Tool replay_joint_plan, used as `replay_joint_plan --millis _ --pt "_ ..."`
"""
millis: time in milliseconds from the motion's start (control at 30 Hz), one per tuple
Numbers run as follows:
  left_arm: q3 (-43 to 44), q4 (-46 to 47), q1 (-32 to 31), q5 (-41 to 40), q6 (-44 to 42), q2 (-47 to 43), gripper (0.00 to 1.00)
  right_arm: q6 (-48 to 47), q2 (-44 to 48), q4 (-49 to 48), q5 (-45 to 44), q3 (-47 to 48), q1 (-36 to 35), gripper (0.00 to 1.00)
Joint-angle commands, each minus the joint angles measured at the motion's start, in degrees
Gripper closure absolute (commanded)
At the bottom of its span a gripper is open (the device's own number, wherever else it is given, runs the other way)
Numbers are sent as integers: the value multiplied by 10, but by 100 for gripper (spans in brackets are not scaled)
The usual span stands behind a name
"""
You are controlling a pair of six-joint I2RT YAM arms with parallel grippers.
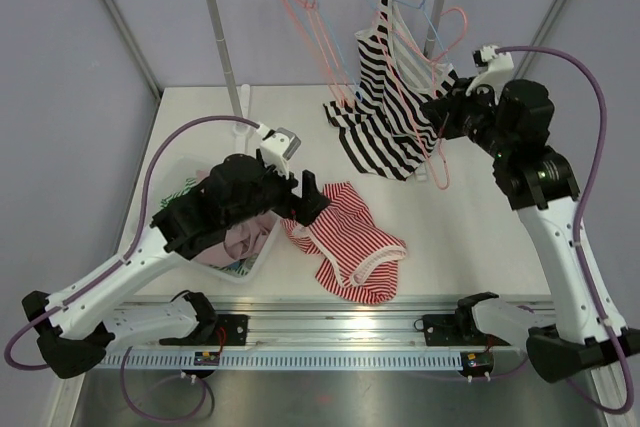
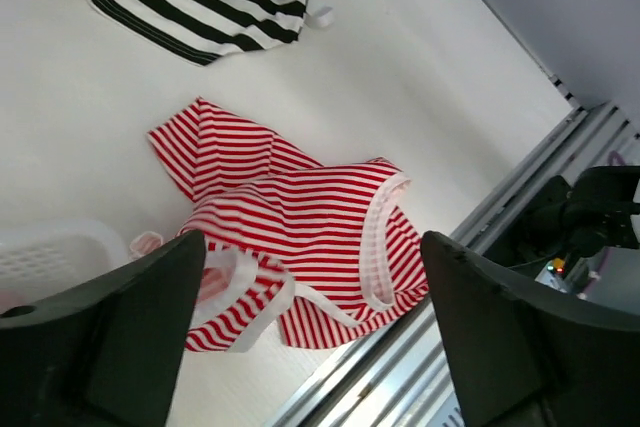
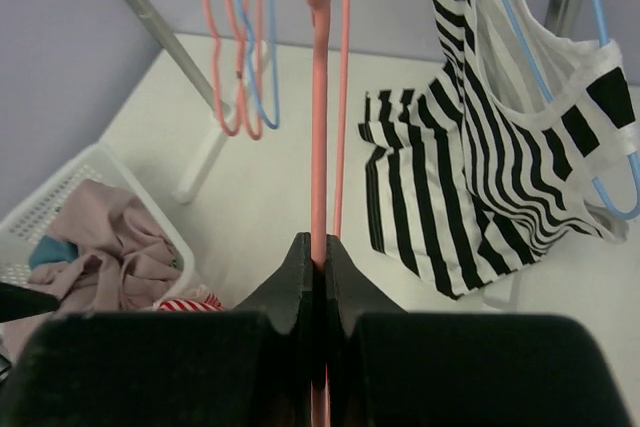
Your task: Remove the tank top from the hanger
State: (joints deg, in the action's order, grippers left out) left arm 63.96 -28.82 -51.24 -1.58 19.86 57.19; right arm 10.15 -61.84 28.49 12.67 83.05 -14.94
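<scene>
Red-striped tank top, top view: the red-striped tank top (image 1: pixel 345 242) lies crumpled on the table (image 1: pixel 480 247), near edge, just right of the basket (image 1: pixel 190 165) and clear of any hanger.
Left gripper, top view: the left gripper (image 1: pixel 308 197) hovers over the garment's left side with its jaws spread, holding nothing.
Right gripper, top view: the right gripper (image 1: pixel 440 117) is up at the far right beside the black-striped top (image 1: pixel 385 117).
Left wrist view: both fingers (image 2: pixel 140 327) stand wide apart, with the red fabric flat below them.
Right wrist view: the jaws are pinched shut on the bare pink hanger (image 3: pixel 319 147). The black-striped top hangs to the right on a blue hanger (image 3: pixel 560 127), and its hem seems to reach the table.
Handling: the tank top is light, limp jersey that bunches and slides. The white-bound strap or neckline gives the surest pinch.
Judgement: the red top looks free of its hanger.
</scene>
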Motion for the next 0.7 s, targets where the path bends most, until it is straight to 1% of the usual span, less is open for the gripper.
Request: replay_joint_plan --millis 0,67,100,167,200,267,300,333,367,400,467,500,567,600,667 --pt "63 -48 -10 -66 -5 -6 1 -46 -57 68 -33 82 1 100" --pt "84 -79 -12 -85 -9 -15 1 -53 -87 78 -32 134 2 100" --pt "87 -93 -12 -90 -10 -21 1 -57 -118 82 -32 170 0 100" --pt "92 -105 -14 -97 -14 -33 1 -64 -153 103 -34 212 -2 100" --pt "92 -118 -14 -99 -16 -47 1 -74 -186 110 -38 253 -4 100" --pt "86 -128 -14 -105 -21 -62 1 -81 -220 128 -54 294 -16 100" --pt "80 -131 -14 -111 -22 -80 1 -90 -253 134 -61 335 -19 100" --pt "77 -137 -14 -114 -25 -88 1 -92 -270 140 -66 355 -25 100" --pt "64 -140 -14 -119 -28 -98 1 -96 -285 149 -68 373 -27 100" --pt "56 -143 -14 -123 -31 -108 1 -98 -316 154 -70 413 -32 100" --pt "26 -142 -14 -137 -43 -138 1 -98 -346 166 -89 450 -47 100" --pt "15 -136 -14 -143 -50 -148 1 -122 -372 167 -104 481 -54 100" --pt "-11 -128 -14 -162 -60 -180 1 -138 -409 169 -121 527 -73 100" --pt "-37 -113 -15 -166 -66 -191 1 -143 -421 170 -123 542 -76 100" --pt "-54 -103 -14 -177 -73 -213 1 -145 -445 170 -135 570 -82 100"
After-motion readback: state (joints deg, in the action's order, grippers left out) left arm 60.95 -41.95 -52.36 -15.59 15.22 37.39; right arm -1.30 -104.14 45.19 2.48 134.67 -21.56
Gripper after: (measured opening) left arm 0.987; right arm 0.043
